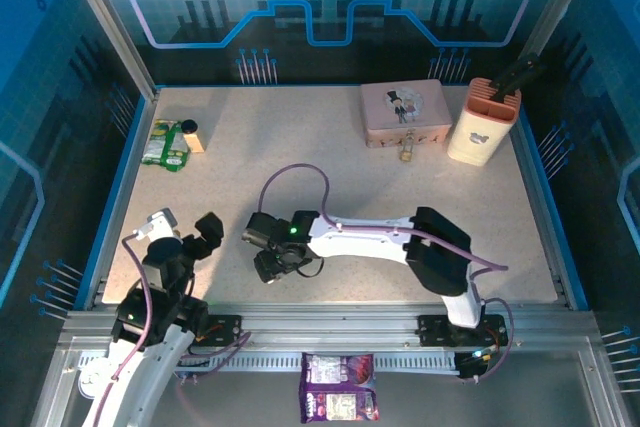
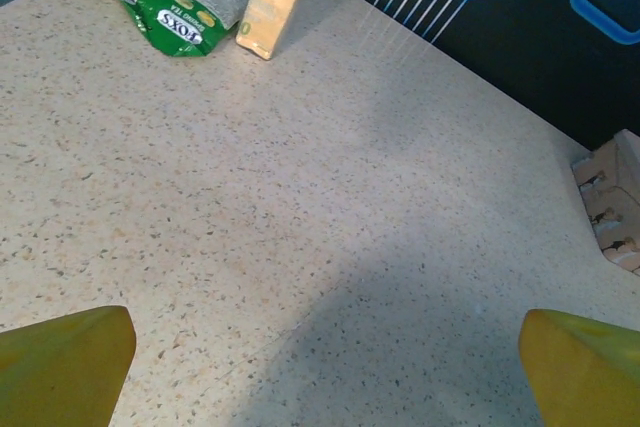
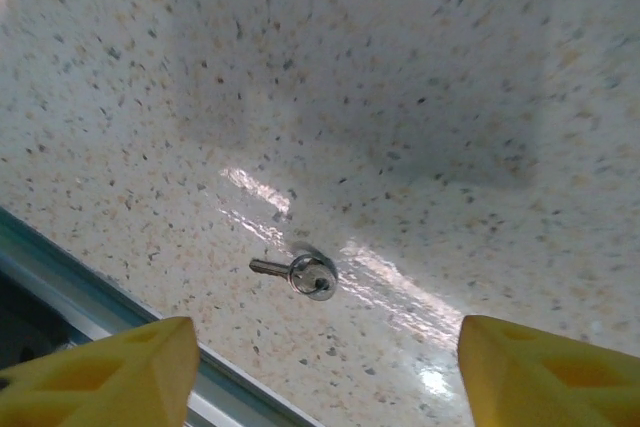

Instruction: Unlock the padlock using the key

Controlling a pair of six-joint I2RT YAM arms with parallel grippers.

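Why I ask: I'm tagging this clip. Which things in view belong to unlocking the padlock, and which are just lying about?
For the job:
key, lying below the open right gripper
padlock, at the front of the pink tin

Lying about:
pink tin
green tea packet
spice jar
cream utensil holder
purple packet
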